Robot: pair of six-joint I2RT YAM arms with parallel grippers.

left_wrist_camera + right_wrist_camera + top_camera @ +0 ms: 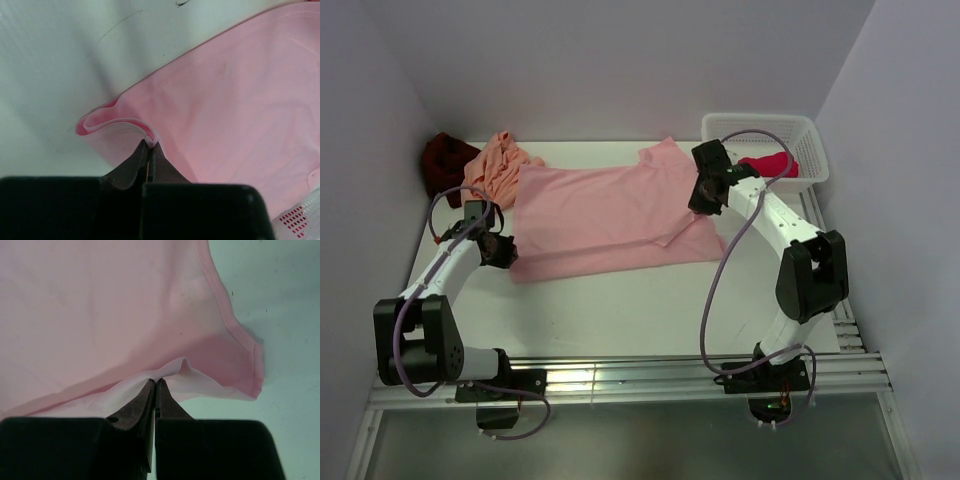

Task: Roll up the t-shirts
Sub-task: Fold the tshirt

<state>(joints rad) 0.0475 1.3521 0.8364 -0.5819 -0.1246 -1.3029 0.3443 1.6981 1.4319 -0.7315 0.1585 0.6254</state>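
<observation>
The light pink t-shirt (605, 215) lies spread flat across the middle of the white table (620, 310). My left gripper (503, 250) is shut on its left hem; in the left wrist view (150, 145) the hem folds up between the jaws. My right gripper (703, 195) is shut on the shirt's right edge, lifted slightly in the right wrist view (156, 382). The peach-orange t-shirt (498, 160) is bunched at the back left, the dark maroon t-shirt (448, 157) behind it in the corner. The bright red t-shirt (770, 165) sits in the basket.
A white plastic lattice basket (760, 128) stands at the back right corner; its edge shows in the left wrist view (300, 220). Walls enclose the table on the left, back and right. A metal rail (620, 375) runs along the near edge.
</observation>
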